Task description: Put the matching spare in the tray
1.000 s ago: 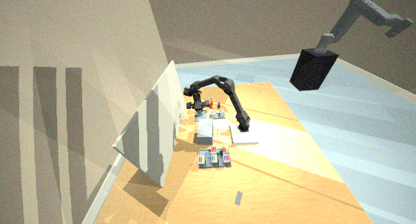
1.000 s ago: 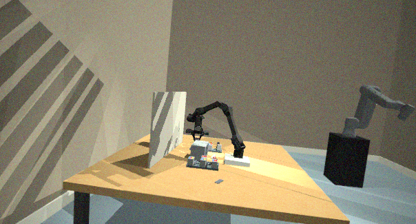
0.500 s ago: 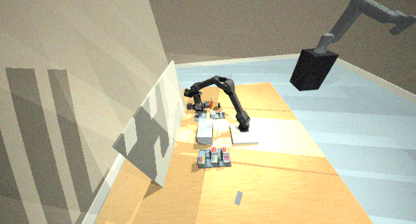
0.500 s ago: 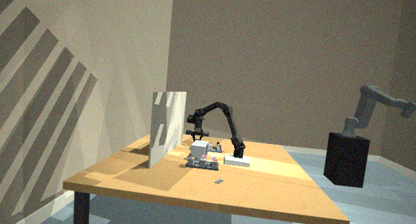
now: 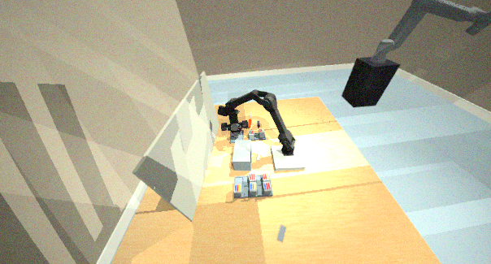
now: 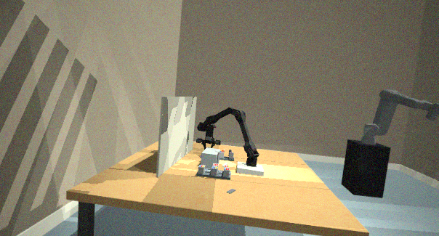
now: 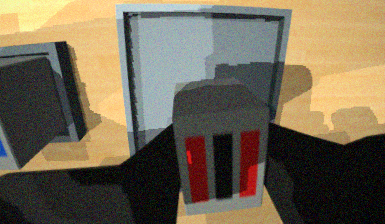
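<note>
My gripper [image 5: 236,132] [image 6: 208,146] [image 7: 211,127] is shut on a grey unit [image 7: 223,117] with red, black and red stripes on its face. The grey-blue tray [image 5: 236,139] [image 7: 122,80] lies beneath and beyond the unit in the wrist view; the unit overlaps its near part, and a shadow falls inside the tray. How high the unit is above the tray is hard to tell. Another unit [image 7: 28,100] stands in a dark-rimmed holder [image 7: 70,90] left of the tray; one blue stripe shows, the rest of its code is cut off.
A grey box [image 5: 242,155] [image 6: 210,156] stands in front of the tray. A rack [image 5: 245,193] [image 6: 222,176] nearer the cameras holds several striped units. A tall pale panel [image 5: 187,150] [image 6: 176,131] stands along the left. A small grey plate [image 5: 281,233] [image 6: 231,191] lies in the foreground.
</note>
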